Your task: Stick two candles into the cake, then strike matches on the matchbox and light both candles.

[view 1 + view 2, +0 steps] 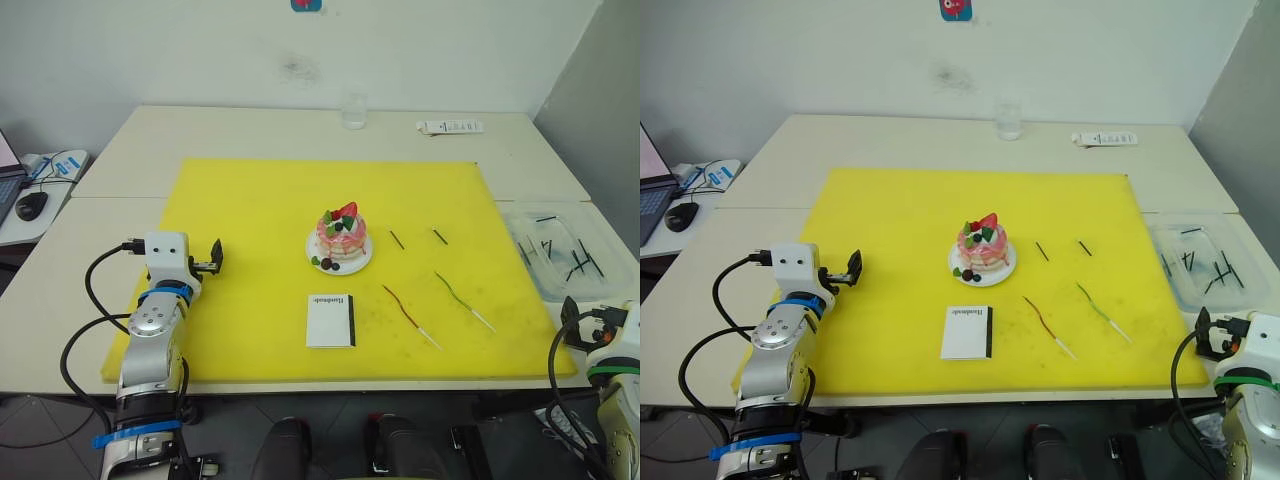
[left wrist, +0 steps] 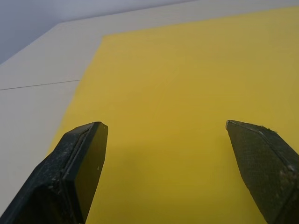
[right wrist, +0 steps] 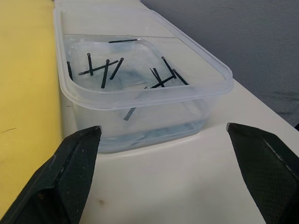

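Note:
The pink cake (image 1: 341,236) sits on its white plate (image 1: 322,262) at the middle of the yellow mat (image 1: 250,200). To its right lie a dark red candle (image 1: 403,306) and a green candle (image 1: 455,291), both flat on the mat. Two short matches (image 1: 397,240) (image 1: 439,236) lie just beyond them. The white matchbox (image 1: 331,320) rests in front of the cake. My left gripper (image 1: 214,257) hovers open over the mat's left edge, empty. Off the mat's right front corner, my right gripper (image 1: 1206,335) is open and empty, facing a clear tub of matches (image 3: 140,79).
The clear plastic tub (image 1: 560,250) stands on the table right of the mat. A glass (image 1: 354,110) and a white remote (image 1: 450,127) are at the table's far edge. A mouse (image 1: 32,205) lies on a side desk at the left.

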